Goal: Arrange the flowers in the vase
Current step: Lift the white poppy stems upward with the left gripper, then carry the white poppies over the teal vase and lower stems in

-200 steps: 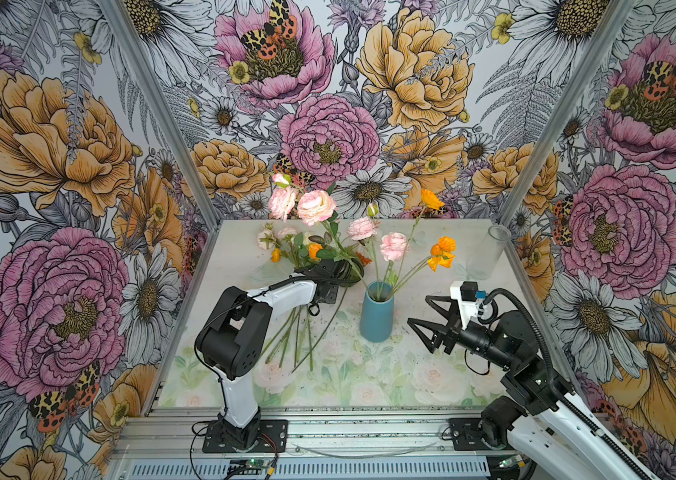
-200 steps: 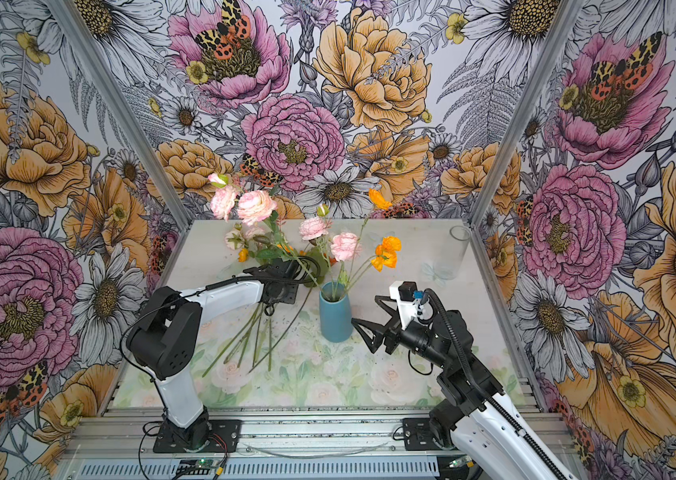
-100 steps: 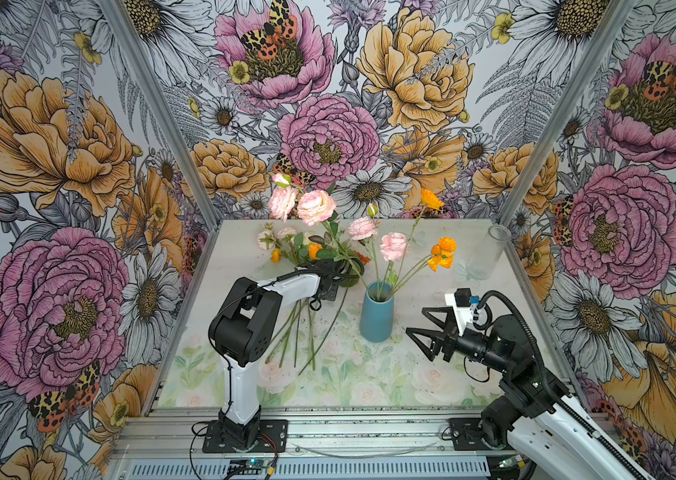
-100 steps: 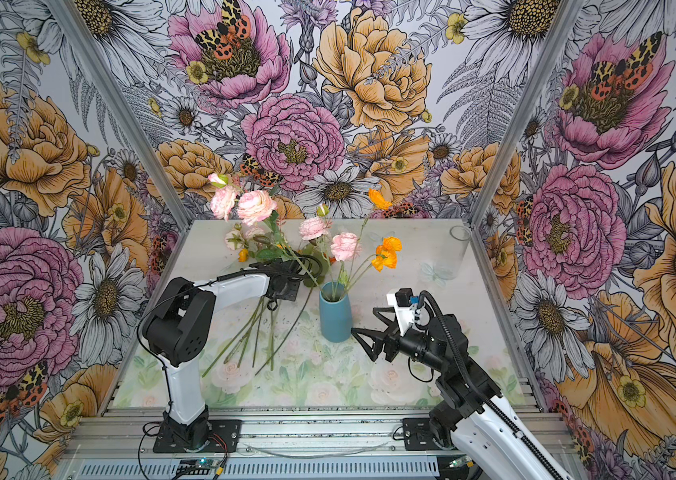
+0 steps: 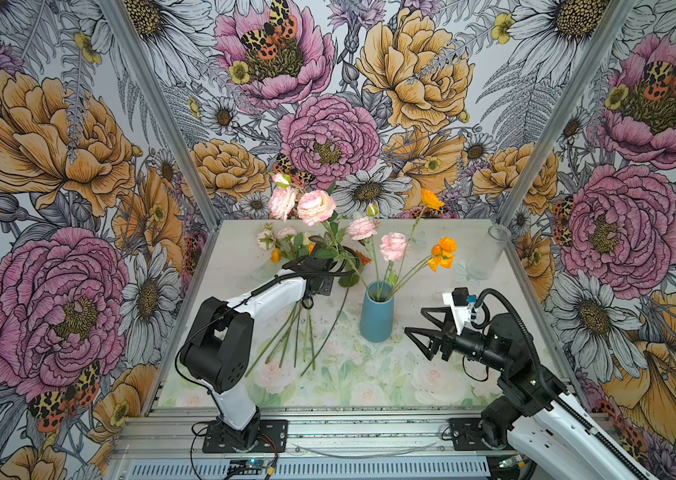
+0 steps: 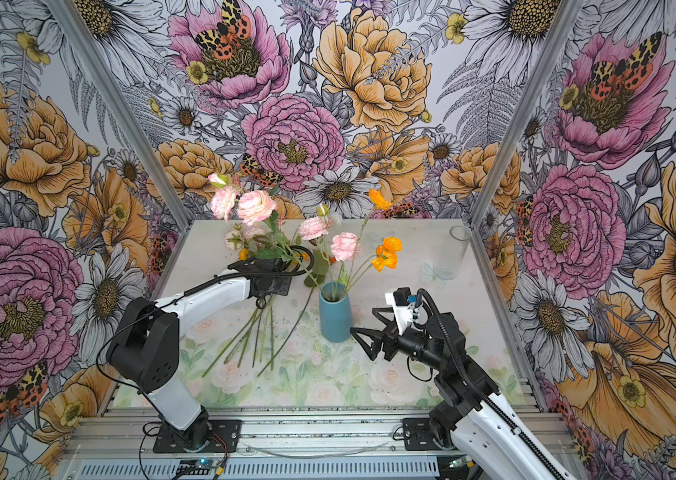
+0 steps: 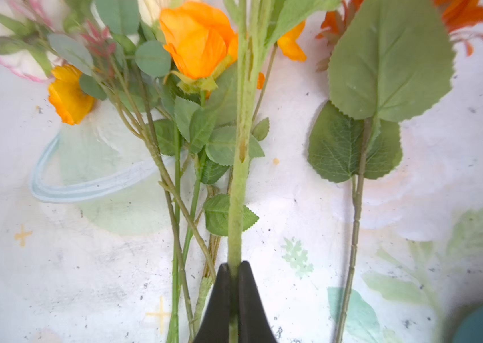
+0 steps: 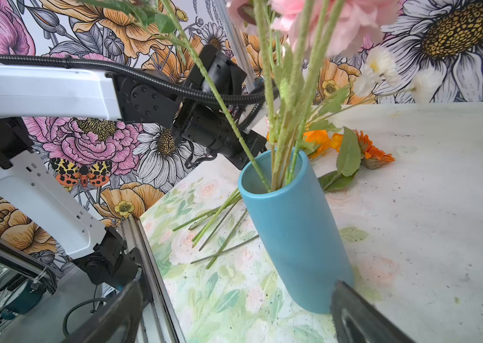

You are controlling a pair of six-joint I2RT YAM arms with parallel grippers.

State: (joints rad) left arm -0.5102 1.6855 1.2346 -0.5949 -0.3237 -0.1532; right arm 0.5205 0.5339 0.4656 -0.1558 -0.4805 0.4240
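Flowers with long thin green stems: where do we locate them? (Operator)
We see the left gripper clamped on one pale fuzzy stem. Loose stems lie beneath it on the painted table, and others stand in the blue cylindrical vase. The right gripper hangs just beside the vase, jaws apart, empty. (Technician)

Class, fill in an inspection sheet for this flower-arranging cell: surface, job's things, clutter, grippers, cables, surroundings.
Surface: table, painted with pale roses, dirt-speckled.
Job's things: vase upright, several flowers in it; more lying beside it.
Clutter: glass, far right corner.
Grippers: left gripper shut on a stem; right gripper open, empty, near the vase.
Cables: black hose along each arm; thin wires at the left base.
Surroundings: floral wallpaper on three walls.
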